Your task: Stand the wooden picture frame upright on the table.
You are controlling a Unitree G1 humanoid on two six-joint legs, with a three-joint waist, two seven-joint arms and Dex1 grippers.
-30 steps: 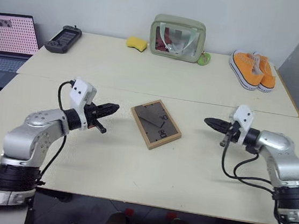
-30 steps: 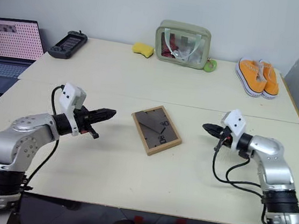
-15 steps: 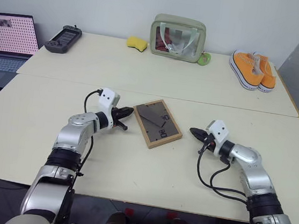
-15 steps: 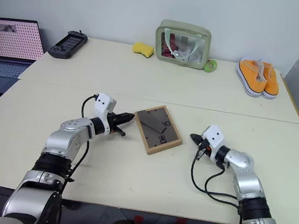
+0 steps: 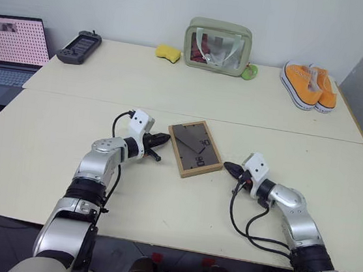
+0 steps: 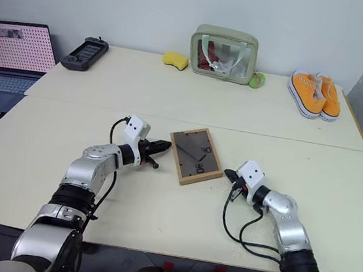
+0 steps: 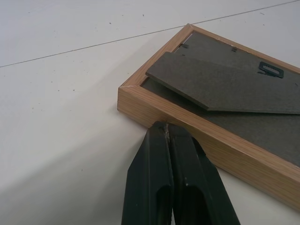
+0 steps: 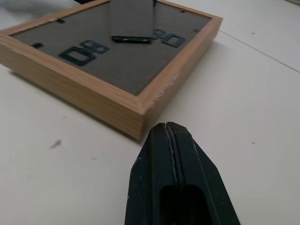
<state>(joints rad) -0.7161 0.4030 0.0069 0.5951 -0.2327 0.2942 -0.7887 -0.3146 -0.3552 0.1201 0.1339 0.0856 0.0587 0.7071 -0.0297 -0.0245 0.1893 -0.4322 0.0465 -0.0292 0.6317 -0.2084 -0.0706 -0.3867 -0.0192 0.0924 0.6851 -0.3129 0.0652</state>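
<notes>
My left gripper is clenched empty, tips at the wooden picture frame's left edge. Frame lies flat, back up, mid-table just my side of the seam: light wood rim, dark grey panel, stand flap. Not lifted yet; standing it remains. My right gripper is clenched empty beside its near right corner.

Silver arms, black cabled grippers

One wooden picture frame, two orange shoes, one clear pouch, one laptop, one table
</notes>
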